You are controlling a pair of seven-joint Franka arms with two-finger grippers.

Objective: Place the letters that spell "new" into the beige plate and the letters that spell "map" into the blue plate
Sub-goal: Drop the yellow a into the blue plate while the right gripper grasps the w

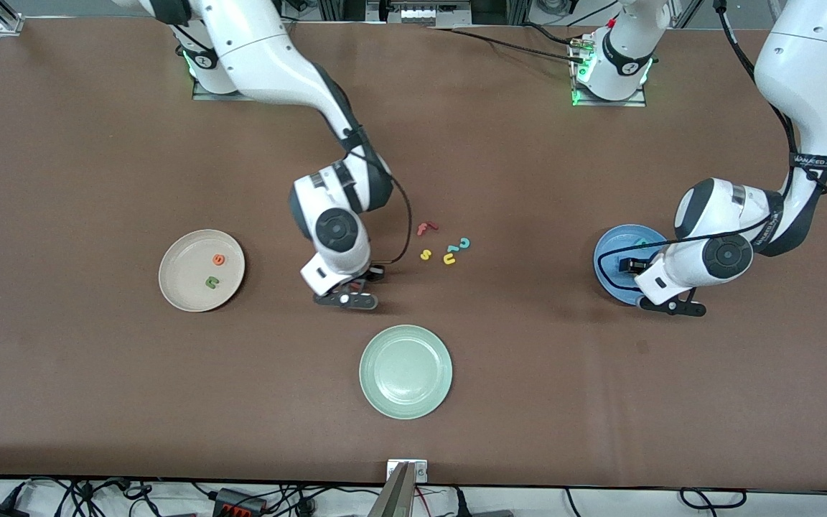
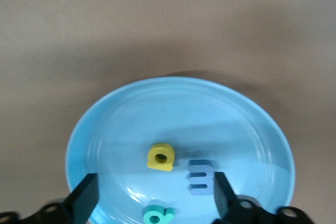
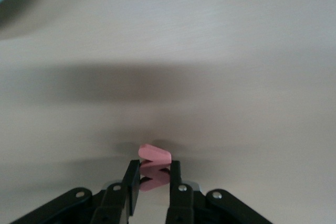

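The beige plate (image 1: 182, 248) holds the orange e (image 1: 219, 259) and the green n (image 1: 211, 283). Between that plate and the loose letters, my right gripper (image 1: 350, 297) (image 3: 154, 170) is low over the table and shut on the salmon-red w (image 3: 155, 154). The blue plate (image 1: 609, 251) (image 2: 105, 124) carries the yellow p (image 2: 160, 157), the blue m (image 2: 201, 177) and the teal a (image 2: 158, 215). My left gripper (image 1: 670, 307) (image 2: 155, 195) hangs open over that plate, with its fingers (image 2: 84, 199) wide apart round the letters and gripping none.
A red f (image 1: 426, 228), a yellow s (image 1: 426, 254), a yellow u (image 1: 449, 258) and two teal hook-shaped letters (image 1: 464, 244) lie loose mid-table. A pale green plate (image 1: 405, 371) sits nearer the front camera.
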